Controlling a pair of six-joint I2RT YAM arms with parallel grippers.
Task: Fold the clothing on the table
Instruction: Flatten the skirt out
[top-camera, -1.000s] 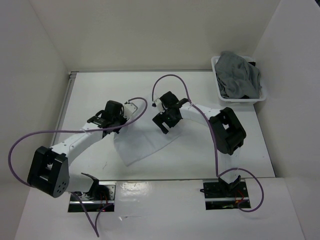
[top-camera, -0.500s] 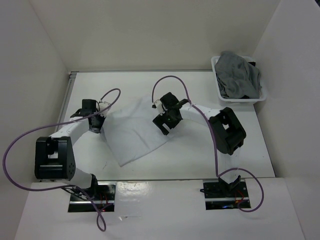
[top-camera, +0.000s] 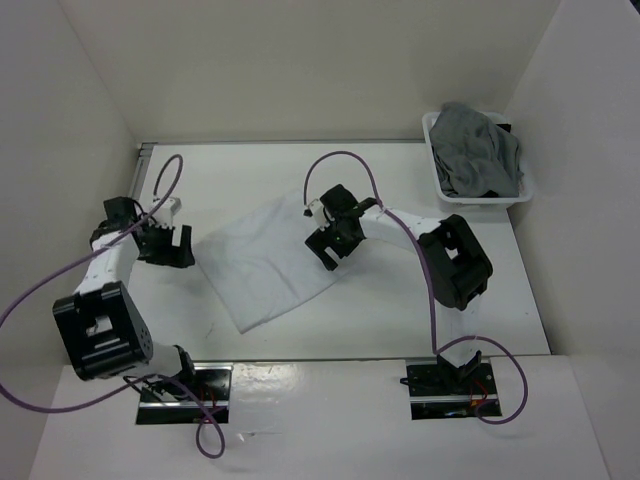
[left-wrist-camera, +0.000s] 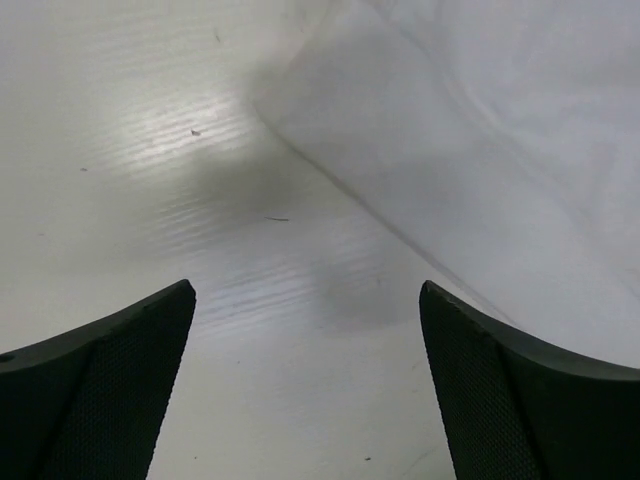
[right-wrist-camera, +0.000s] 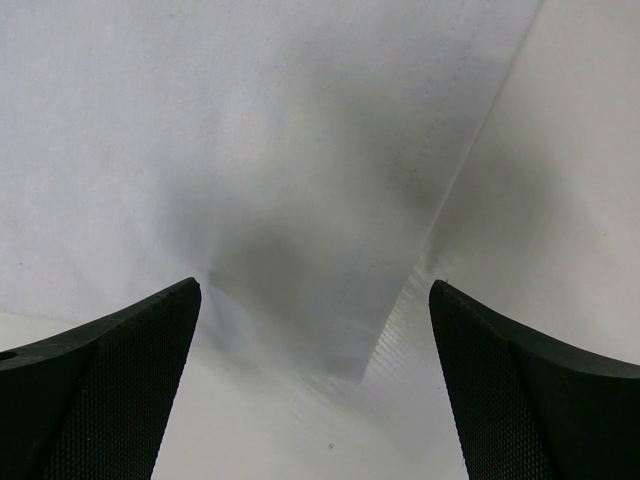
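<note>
The left gripper (top-camera: 168, 250) stands wide open with nothing in it; its wrist view shows only bare table (top-camera: 400, 320) between the jaws. The white cloth (top-camera: 265, 265) lies flat on the table just ahead and to the right of this gripper. Its nearest corner is close to the fingertips but apart from them, and one straight edge runs away diagonally. On the gripper's other side the metal rail (top-camera: 138, 165) and the side wall sit close, leaving little room there; toward the cloth the way is open

The right gripper (top-camera: 332, 243) is also spread fully and grips nothing. It sits over the cloth's opposite edge: a corner of the fabric lies between the jaws, with bare table to the right of it and nearer the wrist. Past this gripper's right a wide stretch of bare tabletop reaches a white plastic basket (top-camera: 485, 203) in the far right corner, heaped with grey clothing (top-camera: 480, 150). Only a narrow bare strip lies between the cloth's near corner and the arms' bases
</note>
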